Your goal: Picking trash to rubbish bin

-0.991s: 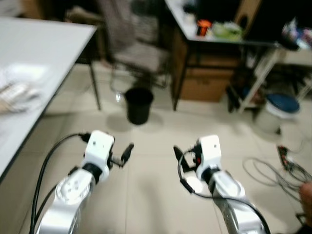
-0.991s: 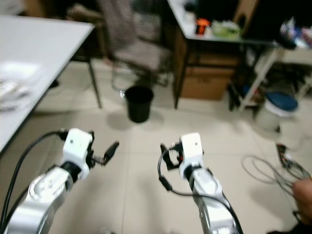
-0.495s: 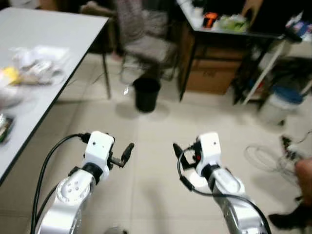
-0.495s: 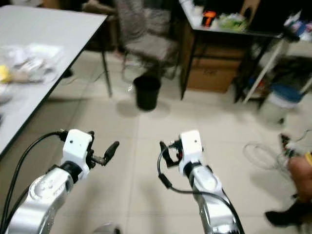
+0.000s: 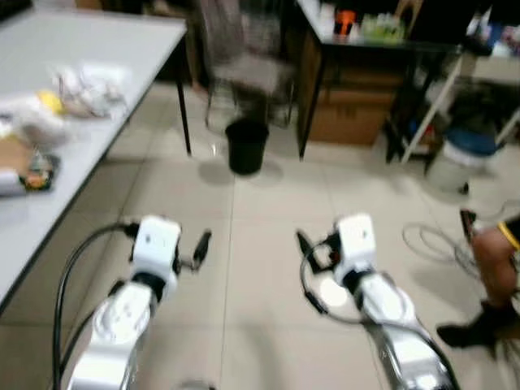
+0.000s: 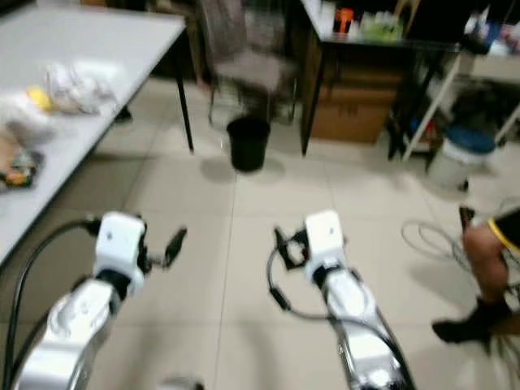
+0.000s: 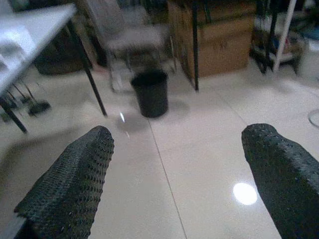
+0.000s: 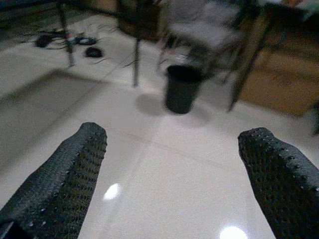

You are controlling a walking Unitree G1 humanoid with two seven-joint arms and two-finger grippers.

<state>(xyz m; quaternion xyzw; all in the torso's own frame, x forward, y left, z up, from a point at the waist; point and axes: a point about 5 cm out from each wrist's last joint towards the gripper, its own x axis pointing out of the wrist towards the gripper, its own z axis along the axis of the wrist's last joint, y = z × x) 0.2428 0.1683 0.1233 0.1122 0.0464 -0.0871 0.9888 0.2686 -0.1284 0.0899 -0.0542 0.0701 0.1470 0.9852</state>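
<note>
A black rubbish bin [image 5: 247, 145] stands on the tiled floor ahead, near a table leg; it also appears as the bin [image 7: 151, 92] and the bin [image 8: 182, 88] in the wrist views. Crumpled wrappers and packets of trash [image 5: 85, 84] lie on the white table [image 5: 114, 36] at my left. My left gripper [image 5: 201, 246] and right gripper [image 5: 305, 246] are held out in front at mid height, both open and empty, well short of the bin. The wrist views show wide gaps between the black fingers [image 7: 75, 179] and fingers [image 8: 62, 172].
A chair [image 5: 248, 61] stands behind the bin. A dark desk [image 5: 382, 49] with a cardboard box [image 5: 345, 122] under it is at the back right. Cables [image 5: 439, 244] lie on the floor at right, beside a person's leg [image 5: 491, 268]. A blue-lidded bucket [image 5: 455, 158] stands further back.
The camera has swung left and back: more of the white table and its trash has come into view, and a person's leg now shows at right. Both grippers stay open.
</note>
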